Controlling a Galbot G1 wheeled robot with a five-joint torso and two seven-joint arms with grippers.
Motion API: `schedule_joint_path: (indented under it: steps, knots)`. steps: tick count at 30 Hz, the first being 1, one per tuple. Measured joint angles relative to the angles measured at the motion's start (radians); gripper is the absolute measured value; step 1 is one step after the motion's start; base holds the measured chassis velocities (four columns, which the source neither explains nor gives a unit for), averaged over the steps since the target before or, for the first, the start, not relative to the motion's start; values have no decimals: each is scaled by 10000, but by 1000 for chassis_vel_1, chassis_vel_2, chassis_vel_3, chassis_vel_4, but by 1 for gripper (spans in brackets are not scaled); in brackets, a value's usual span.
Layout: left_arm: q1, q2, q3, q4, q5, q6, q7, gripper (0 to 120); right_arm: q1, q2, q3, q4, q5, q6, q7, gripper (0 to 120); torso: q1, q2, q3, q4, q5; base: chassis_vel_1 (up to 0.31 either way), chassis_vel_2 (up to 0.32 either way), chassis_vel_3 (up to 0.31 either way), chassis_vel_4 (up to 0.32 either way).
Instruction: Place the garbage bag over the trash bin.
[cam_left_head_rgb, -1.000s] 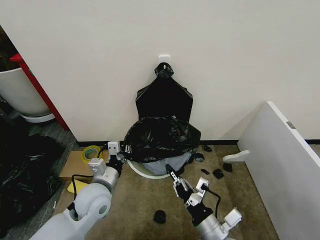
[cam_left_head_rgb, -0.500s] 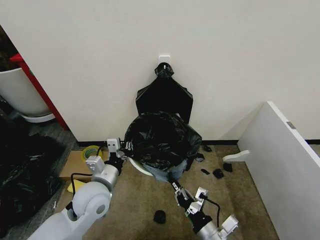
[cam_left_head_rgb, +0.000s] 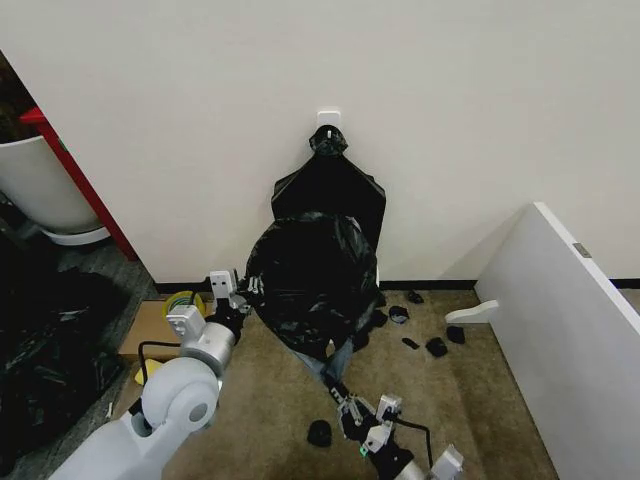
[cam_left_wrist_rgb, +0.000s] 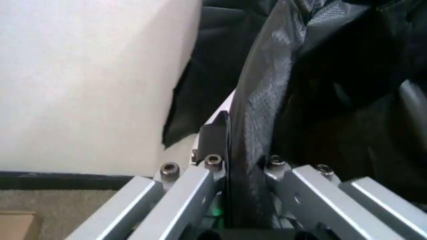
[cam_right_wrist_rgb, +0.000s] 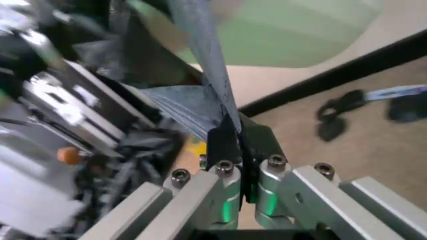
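The glossy black garbage bag (cam_left_head_rgb: 312, 280) bulges tall at the foot of the wall and covers the trash bin in the head view. My left gripper (cam_left_head_rgb: 240, 300) is shut on the bag's left edge; the left wrist view shows a fold of black film (cam_left_wrist_rgb: 257, 115) clamped between the fingers. My right gripper (cam_left_head_rgb: 338, 388) is in the air in front, shut on the bag's near edge (cam_right_wrist_rgb: 213, 55), which stretches thin and grey up from the jaws. A pale green patch (cam_right_wrist_rgb: 287, 35), apparently the bin's base, lies behind that strip.
A flat black triangular bundle (cam_left_head_rgb: 328, 195) hangs from a wall hook above the bag. Small black scraps (cam_left_head_rgb: 436, 347) dot the carpet. A white board (cam_left_head_rgb: 565, 330) leans on the right. A tape roll (cam_left_head_rgb: 183, 300), cardboard, black bags and a big white tub (cam_left_head_rgb: 40, 185) crowd the left.
My right gripper has moved down with the bag's edge, stretching it out. The bag has risen into a taller shape, and the white rim below it is now covered.
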Motion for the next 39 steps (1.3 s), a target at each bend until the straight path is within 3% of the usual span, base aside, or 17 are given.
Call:
schedule_joint_path:
  steps: [8,13,20,29,34,39]
  knots:
    - [83,61,-22,-413,-150,179,-57,0,505,250,250,-1099,-915,-61,44,0,0,0,0,1,0,0,0,0,0]
    - [401,70,-12,-644,4,367,-129,0,1032,427,602,-2011,-1466,617,286,0,0,0,0,2,0,0,0,0,0]
    - [708,86,50,-778,342,713,-341,0,1646,570,1028,-2552,-1179,1243,1206,0,0,0,0,3,0,0,0,0,0]
    - [823,15,72,-974,373,806,-424,0,1857,587,1157,-2862,-628,1041,1425,0,0,0,0,4,-3,0,0,0,0]
    - [730,-16,58,-1007,349,727,-453,0,1469,429,956,-2975,-2169,1156,932,12,0,0,0,-2,-1,0,0,0,0]
    - [715,1,65,-741,344,691,-456,0,1501,94,1604,-3787,-5164,2526,262,32,0,0,0,3,1,0,0,0,0]
